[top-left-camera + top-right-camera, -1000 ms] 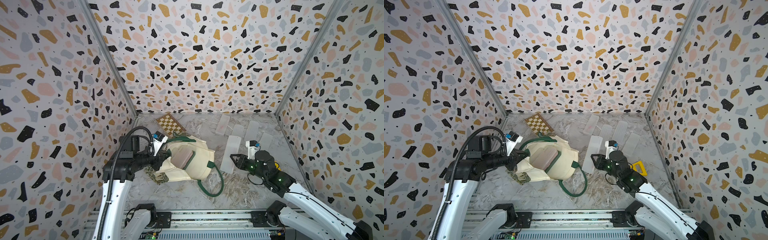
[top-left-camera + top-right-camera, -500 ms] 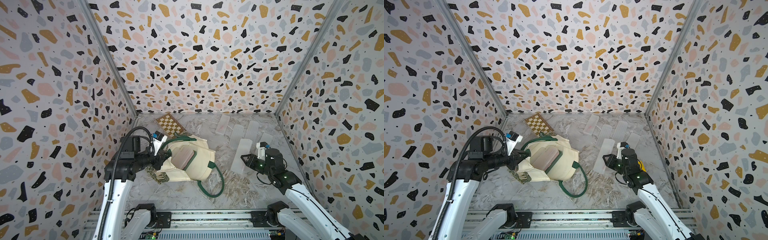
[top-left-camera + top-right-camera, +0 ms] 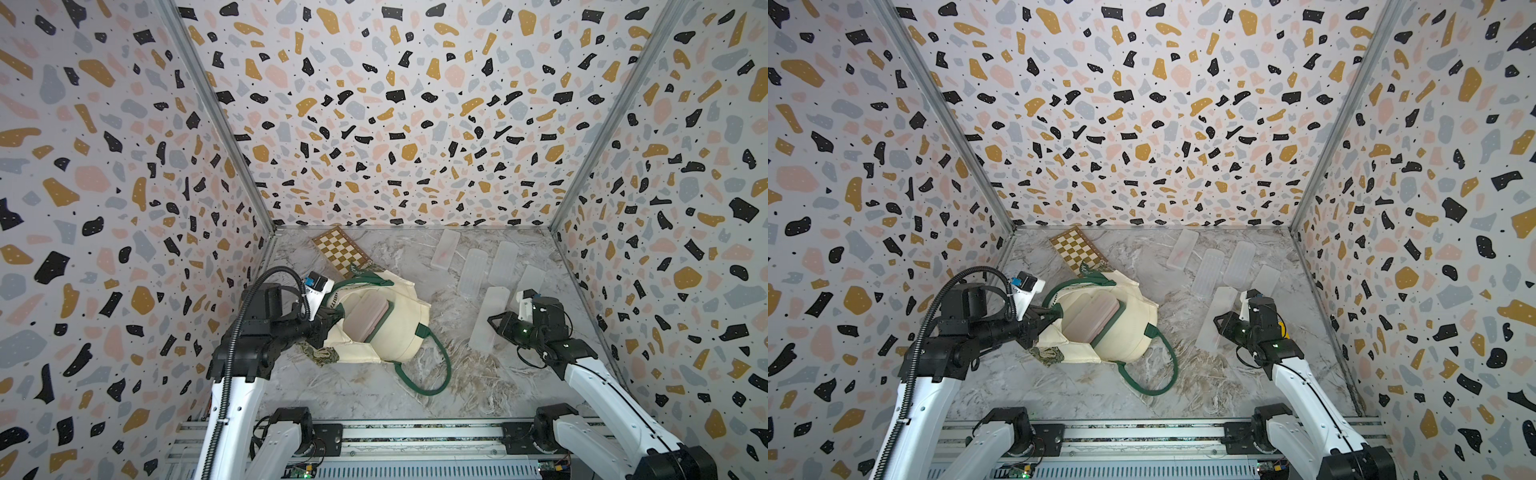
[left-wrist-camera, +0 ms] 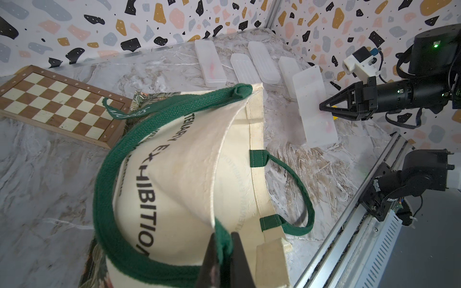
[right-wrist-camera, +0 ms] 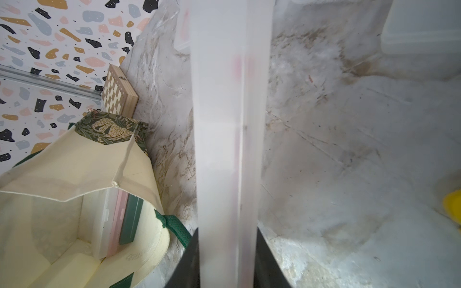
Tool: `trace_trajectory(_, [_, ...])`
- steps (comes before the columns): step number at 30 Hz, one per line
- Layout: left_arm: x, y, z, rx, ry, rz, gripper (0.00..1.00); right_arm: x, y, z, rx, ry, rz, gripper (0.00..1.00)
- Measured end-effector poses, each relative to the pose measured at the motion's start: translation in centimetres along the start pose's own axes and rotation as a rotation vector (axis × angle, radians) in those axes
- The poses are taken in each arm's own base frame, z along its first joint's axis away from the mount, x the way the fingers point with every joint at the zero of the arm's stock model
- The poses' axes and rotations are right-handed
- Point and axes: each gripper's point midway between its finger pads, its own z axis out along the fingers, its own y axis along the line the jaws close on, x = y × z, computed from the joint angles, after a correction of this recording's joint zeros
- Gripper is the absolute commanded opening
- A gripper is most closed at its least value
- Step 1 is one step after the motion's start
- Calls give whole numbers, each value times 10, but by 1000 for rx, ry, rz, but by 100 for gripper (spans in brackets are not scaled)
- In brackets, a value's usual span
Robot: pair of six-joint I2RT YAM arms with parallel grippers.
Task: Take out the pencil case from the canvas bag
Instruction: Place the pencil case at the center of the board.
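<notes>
Nearest the rail, at 6 o'clock, a loose strap handle of the canvas bag loops flat on the marble table. Just beyond, at 9 o'clock, the left gripper has its fingers pressed together on the bag's rim where the other green strap is sewn. It holds the mouth lifted and open toward 3 o'clock, and that hold looks the same as a second ago. A pinkish box with a dark green edge beside it lies inside the mouth.

The change is on the other side. A second ago the right gripper held the frosted pencil case closer to the bag's mouth. It has since carried it off toward 3 o'clock, and bare table now lies between case and bag. Its fingers clamp the case's two flat faces, taken from a long side near the middle. The case hangs tilted, lower end toward the table; whether that end touches I cannot tell.

So the removal itself appears done, since the case is clear of the bag. What remains is probably setting it down and letting go, perhaps by the four frosted cases lying at 1 o'clock. Farthest, at 11 o'clock, a chessboard sits by the back wall, the bag's far corner reaching its near edge.
</notes>
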Motion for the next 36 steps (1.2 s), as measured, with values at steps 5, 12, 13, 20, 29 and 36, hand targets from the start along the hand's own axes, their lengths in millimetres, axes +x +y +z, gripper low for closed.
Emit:
trace_trajectory(5, [-1, -2, -3, -7, -20, 3, 0, 4, -16, 6, 24, 16, 26, 28])
trace_trajectory(12, [0, -2, -4, -16, -39, 7, 0, 6, -32, 17, 56, 46, 54, 29])
trace_trajectory(13, [1, -2, -4, -17, -39, 6, 0, 5, -33, 18, 59, 46, 56, 29])
trace_trajectory(20, [2, -2, -4, -17, -43, 6, 0, 0, -43, 28, 65, 52, 73, 29])
trace_trajectory(29, [0, -1, -3, -21, -49, 2, 0, -3, -43, 42, 28, 73, 85, 29])
trace_trajectory(36, [-1, 0, -3, -22, -52, 4, 0, -11, -49, 57, 49, 87, 90, 33])
